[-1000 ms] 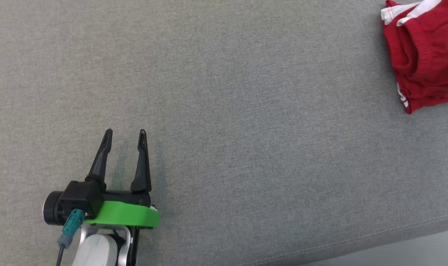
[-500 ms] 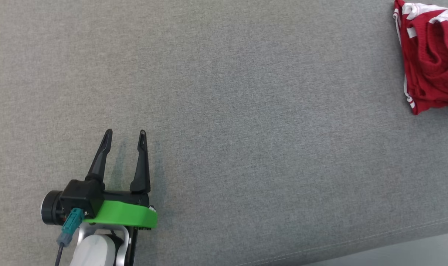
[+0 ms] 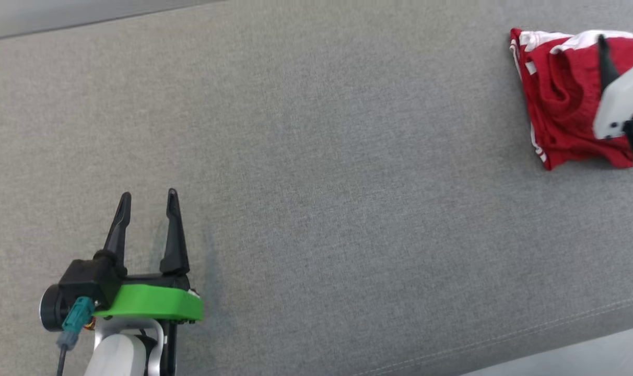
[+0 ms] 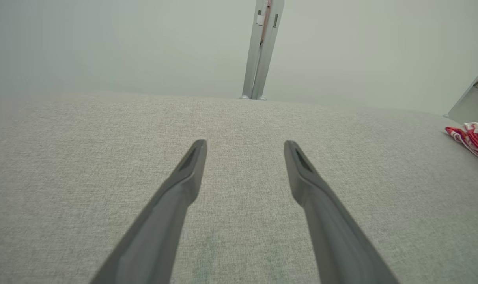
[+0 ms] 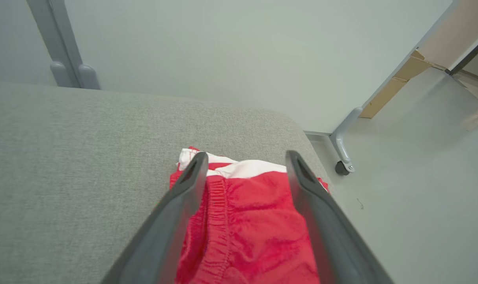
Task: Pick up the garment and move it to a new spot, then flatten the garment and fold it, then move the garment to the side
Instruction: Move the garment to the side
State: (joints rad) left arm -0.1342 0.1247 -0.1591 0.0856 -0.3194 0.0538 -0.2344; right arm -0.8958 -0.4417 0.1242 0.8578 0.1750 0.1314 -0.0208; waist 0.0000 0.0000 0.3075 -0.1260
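The garment [image 3: 562, 99], red with white trim, lies bunched at the far right of the grey fabric surface [image 3: 316, 156]. My right gripper [image 5: 247, 156] hovers open just above the garment [image 5: 254, 221], a dark finger on either side of it and nothing pinched between them. In the head view one of its fingers [image 3: 604, 55] and its pale housing overlap the cloth at the right edge. My left gripper [image 3: 148, 194] stands open and empty at the lower left, far from the garment [image 4: 473, 138], which sits at the right edge of the left wrist view behind that gripper [image 4: 245, 144].
The surface's seamed front edge [image 3: 557, 334] runs along the lower right. The garment lies close to the surface's right end, with floor and a castered leg [image 5: 343, 167] beyond. A grey post [image 4: 262, 47] stands behind the far edge.
The head camera has shifted, bringing the far edge into view. My right gripper's finger and housing have come in at the right edge, and the garment's heap has changed shape. The left gripper stays open.
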